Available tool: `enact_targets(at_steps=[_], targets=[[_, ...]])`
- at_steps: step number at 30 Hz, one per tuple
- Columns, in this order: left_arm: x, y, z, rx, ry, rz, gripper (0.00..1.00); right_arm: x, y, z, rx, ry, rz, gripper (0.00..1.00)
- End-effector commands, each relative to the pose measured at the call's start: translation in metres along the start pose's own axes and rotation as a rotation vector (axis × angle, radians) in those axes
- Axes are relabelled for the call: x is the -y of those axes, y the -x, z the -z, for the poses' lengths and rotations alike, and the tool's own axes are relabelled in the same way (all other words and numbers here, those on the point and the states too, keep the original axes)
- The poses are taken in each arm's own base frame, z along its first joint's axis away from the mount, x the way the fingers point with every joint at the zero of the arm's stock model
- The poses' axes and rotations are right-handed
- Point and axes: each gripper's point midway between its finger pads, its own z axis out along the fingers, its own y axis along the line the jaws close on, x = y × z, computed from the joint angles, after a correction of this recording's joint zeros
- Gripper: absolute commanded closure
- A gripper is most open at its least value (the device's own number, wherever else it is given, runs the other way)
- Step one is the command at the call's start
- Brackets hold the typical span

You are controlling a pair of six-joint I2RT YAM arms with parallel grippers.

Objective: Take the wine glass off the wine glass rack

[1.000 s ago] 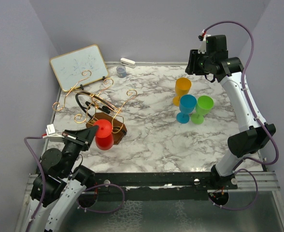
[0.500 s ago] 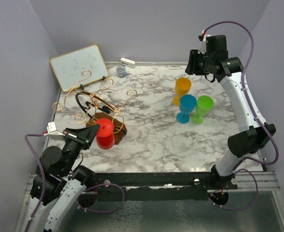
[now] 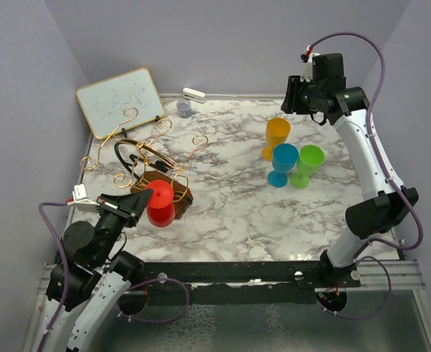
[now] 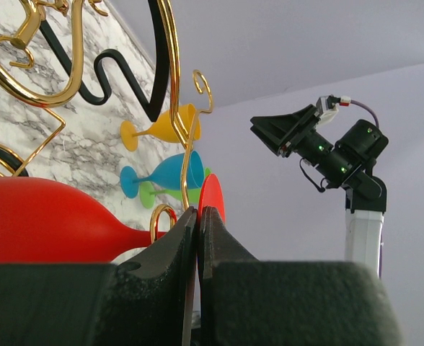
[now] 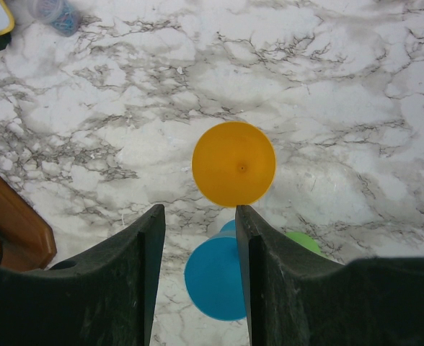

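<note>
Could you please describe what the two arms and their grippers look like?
The left arm and right arm have white links, black joints and a looping purple cable. The left gripper and right gripper have matte black, tapering fingers.

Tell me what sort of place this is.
Probably a robot test cell, not a home: a marble-print table boxed in by plain lilac walls, a left arm and right arm mounted at its near edge, and staged props: a wine glass rack, a red wine glass, a whiteboard.
</note>
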Motion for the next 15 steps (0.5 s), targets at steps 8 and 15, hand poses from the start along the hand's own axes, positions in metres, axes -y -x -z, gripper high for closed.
enact_targets(at_steps=[8, 15], targets=[[0.0196, -0.0084, 0.0099, -0.064, -0.071, 0.011, 1.00, -0.0064, 0.0124, 0.0093, 0.055, 0.021, 0.012, 0.57], [0.0196, -0.0102, 0.0112, -0.075, -0.068, 0.011, 1.00, -0.0065, 0.0130, 0.0098, 0.057, 0.022, 0.012, 0.57]])
